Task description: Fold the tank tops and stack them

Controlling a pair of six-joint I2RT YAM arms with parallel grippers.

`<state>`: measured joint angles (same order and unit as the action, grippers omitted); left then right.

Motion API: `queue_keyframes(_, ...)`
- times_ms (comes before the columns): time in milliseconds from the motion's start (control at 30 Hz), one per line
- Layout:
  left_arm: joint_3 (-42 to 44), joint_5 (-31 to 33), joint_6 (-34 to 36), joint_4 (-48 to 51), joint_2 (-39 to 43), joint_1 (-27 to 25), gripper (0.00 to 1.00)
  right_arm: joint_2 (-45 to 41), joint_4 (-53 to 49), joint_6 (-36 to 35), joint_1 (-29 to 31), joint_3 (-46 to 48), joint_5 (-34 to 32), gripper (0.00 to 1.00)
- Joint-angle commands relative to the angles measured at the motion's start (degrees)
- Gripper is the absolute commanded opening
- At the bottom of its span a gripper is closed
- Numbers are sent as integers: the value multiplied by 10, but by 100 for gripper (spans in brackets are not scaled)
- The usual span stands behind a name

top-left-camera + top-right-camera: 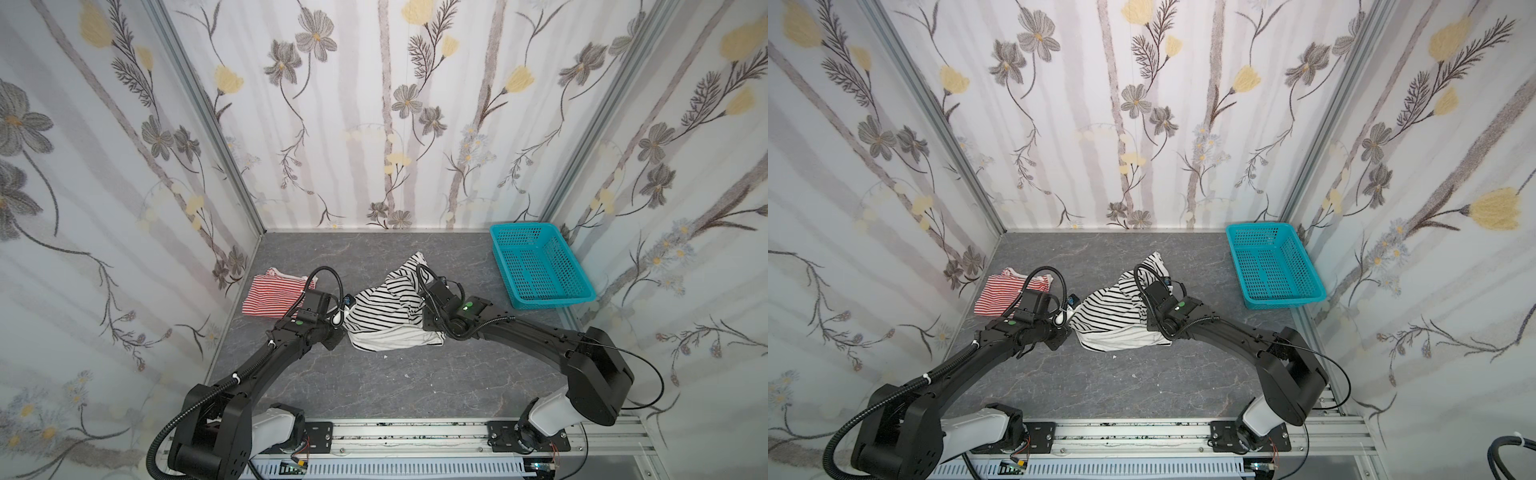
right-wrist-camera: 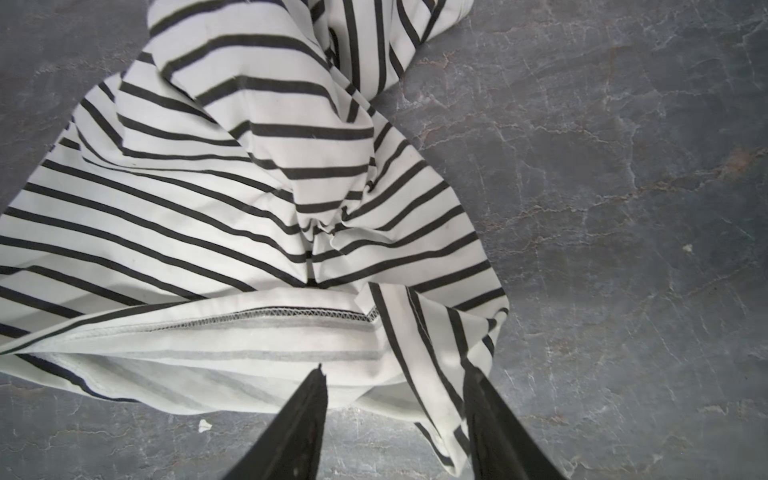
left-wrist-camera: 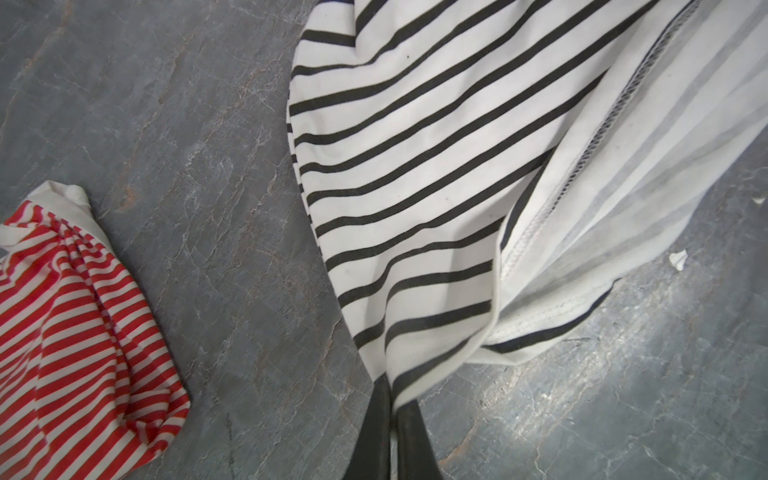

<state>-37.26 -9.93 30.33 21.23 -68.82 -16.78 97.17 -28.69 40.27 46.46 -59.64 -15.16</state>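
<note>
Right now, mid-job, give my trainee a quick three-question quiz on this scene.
1. True or false: the left claw is shut on the black top.
2. The red top lies: A) on top of the black top; B) on the table, left of the black top; C) under the black top.
3. Fill in: the right claw stands ____.
Key: 1 true; 2 B; 3 open.

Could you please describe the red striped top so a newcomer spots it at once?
On the grey marbled table, look left, by the floral wall. The red-striped tank top lies there. Its colour sets it apart from the black-striped tank top nearby.
</note>
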Motion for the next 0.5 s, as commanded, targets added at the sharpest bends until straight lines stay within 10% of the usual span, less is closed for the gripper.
queue_keyframes(0,-2,-7,-4,-2,4,1,0,-6,-17,22,19,20,-19,55)
queue_keyframes(467,-2,-1,-8,-2,9,1,0,60,-12,33,22,40,-46,50)
